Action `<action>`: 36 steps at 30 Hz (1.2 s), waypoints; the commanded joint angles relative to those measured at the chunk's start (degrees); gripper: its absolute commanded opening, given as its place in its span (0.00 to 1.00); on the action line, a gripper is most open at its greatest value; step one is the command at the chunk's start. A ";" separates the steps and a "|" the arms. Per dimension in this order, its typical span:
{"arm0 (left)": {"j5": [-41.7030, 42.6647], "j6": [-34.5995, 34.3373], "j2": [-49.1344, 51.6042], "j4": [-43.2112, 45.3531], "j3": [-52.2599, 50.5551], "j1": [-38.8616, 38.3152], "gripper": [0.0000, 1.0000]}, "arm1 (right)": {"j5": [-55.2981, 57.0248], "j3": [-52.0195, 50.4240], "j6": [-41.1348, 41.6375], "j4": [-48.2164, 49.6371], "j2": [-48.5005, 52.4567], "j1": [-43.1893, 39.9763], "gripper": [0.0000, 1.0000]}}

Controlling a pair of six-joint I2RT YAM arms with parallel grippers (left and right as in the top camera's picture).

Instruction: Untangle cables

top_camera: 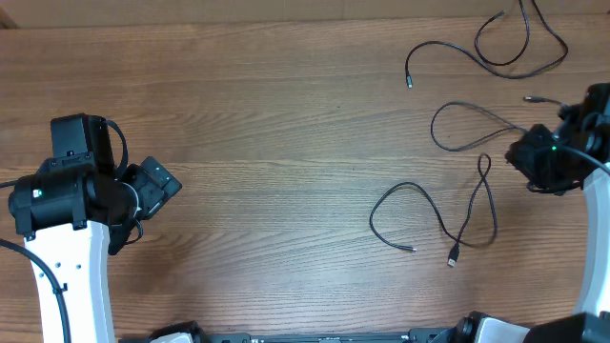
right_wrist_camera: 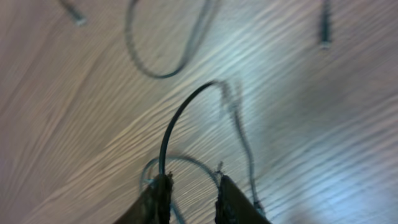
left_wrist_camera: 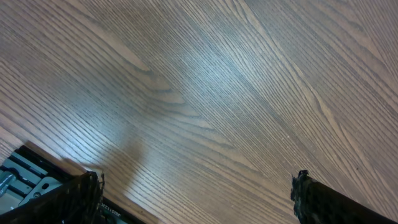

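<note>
Three thin black cables lie apart on the right half of the wooden table. One cable (top_camera: 438, 43) sprawls at the far right. A second cable (top_camera: 477, 108) forms a loop in the middle and runs to my right gripper (top_camera: 534, 157). The third cable (top_camera: 410, 185) curls nearer the front. In the right wrist view the right gripper (right_wrist_camera: 193, 180) has its jaws slightly parted, wood showing between them. The looped cable (right_wrist_camera: 180, 112) arcs up from the tip of its left finger (right_wrist_camera: 163, 193), resting against that finger only. My left gripper (left_wrist_camera: 198, 180) stands wide open over bare wood at the left.
Small plug tips (top_camera: 530, 98) lie loose near the right arm. The left arm's white base (top_camera: 62, 276) fills the front left corner, and the right arm's white link (top_camera: 596, 257) stands along the right edge.
</note>
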 commanded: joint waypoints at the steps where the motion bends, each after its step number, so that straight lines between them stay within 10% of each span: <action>1: 0.42 0.28 0.17 0.20 -0.20 0.28 1.00 | 5.79 -0.02 1.68 0.17 1.79 -2.25 0.25; 4: 0.42 0.28 0.17 0.17 -0.20 0.28 1.00 | 9.70 -0.02 5.64 0.09 3.08 -3.28 0.30; 12: 0.44 0.26 0.17 0.20 -0.20 0.28 1.00 | 1.84 -0.02 2.75 -2.58 3.52 -3.17 0.91; 31: 0.46 0.28 0.17 0.22 -0.20 0.28 1.00 | 11.28 -6.43 5.70 -4.35 3.69 -3.15 1.00; 36: 0.44 0.28 0.17 0.22 -0.20 0.28 1.00 | 10.69 -11.08 6.43 1.20 3.82 -2.99 0.89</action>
